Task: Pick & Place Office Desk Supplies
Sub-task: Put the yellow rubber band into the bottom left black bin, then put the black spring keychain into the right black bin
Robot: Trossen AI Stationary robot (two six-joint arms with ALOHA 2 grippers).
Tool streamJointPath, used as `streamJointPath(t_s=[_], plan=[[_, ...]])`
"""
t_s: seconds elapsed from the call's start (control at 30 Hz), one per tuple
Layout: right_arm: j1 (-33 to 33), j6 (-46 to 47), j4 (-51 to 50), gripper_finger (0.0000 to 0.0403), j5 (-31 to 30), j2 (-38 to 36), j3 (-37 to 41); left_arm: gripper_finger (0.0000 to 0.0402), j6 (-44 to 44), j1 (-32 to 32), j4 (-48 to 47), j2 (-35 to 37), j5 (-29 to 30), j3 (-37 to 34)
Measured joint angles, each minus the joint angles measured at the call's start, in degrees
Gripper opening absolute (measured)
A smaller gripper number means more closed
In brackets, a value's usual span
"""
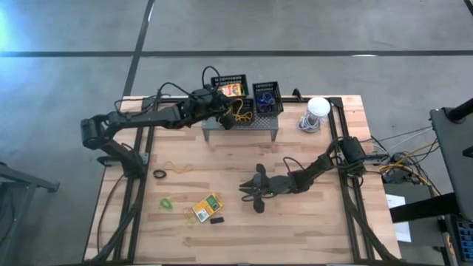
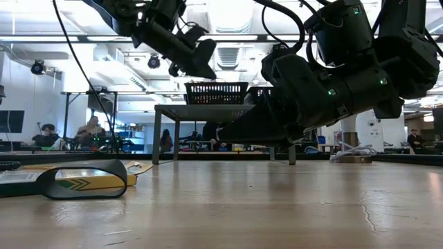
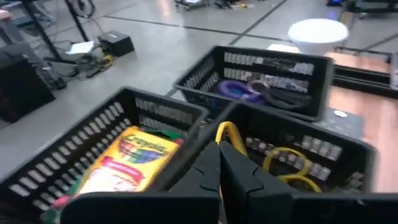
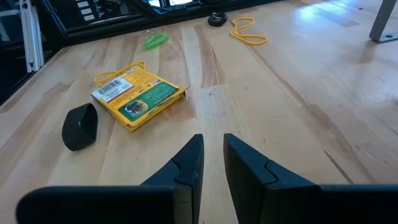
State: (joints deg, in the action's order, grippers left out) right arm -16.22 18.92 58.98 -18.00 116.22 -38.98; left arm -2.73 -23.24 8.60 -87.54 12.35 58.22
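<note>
The left tool (image 3: pixel 219 163) hangs closed over the baskets on the grey shelf (image 1: pixel 244 124), pinching a yellow rubber band (image 3: pixel 231 134) for dropping into the middle basket (image 3: pixel 348 149). The right tool (image 4: pixel 211 158) hovers low over the surface (image 4: pixel 280 93), jaws narrowly parted and empty, aimed toward the crayon box (image 4: pixel 140 96) in front of the shelf.

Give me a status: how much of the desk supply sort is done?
Done: one crayon box sits in a basket, purple bands in another, yellow bands in a third. In hand: left gripper is shut over the baskets; right gripper is empty near the table. Left: second crayon box, black block, green, yellow and black bands.
</note>
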Motion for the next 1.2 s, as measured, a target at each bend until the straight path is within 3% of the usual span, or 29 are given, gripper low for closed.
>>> streamJointPath(t_s=[0.2,0.47,0.57,0.7,0.8,0.9,1.07,1.2], plan=[[0.0,0.0,0.0,0.0061,0.0,0.0,0.0,0.0013,-0.4,0.1,-2.5,1.0,-3.3,0.0],[0.0,0.1,0.0,0.0061,0.0,0.0,0.0,0.0111,-2.5,0.1,-5.8,1.7,-6.0,2.0],[0.0,0.1,0.0,0.0061,0.0,0.0,0.0,0.0138,-1.5,0.9,-10.0,3.0,-6.3,5.4],[0.0,0.1,0.0,0.0061,0.0,0.0,0.0,0.0148,-1.5,3.8,-22.8,4.9,-6.4,10.7],[0.0,0.1,-0.1,0.0061,0.0,0.0,0.0,0.0142,-1.7,8.7,-31.0,7.8,-6.3,13.1],[0.0,-0.1,-0.1,0.0061,0.0,0.0,0.0,0.013,-3.1,16.7,-34.2,11.2,-3.7,10.9],[0.0,-2.9,-0.1,0.0061,0.0,0.0,0.0,0.012,0.6,35.1,-34.1,17.1,10.7,1.1],[0.0,-5.3,0.0,0.0061,-0.1,0.0,0.0,0.0119,12.0,49.2,-34.3,19.7,20.5,-8.2]])
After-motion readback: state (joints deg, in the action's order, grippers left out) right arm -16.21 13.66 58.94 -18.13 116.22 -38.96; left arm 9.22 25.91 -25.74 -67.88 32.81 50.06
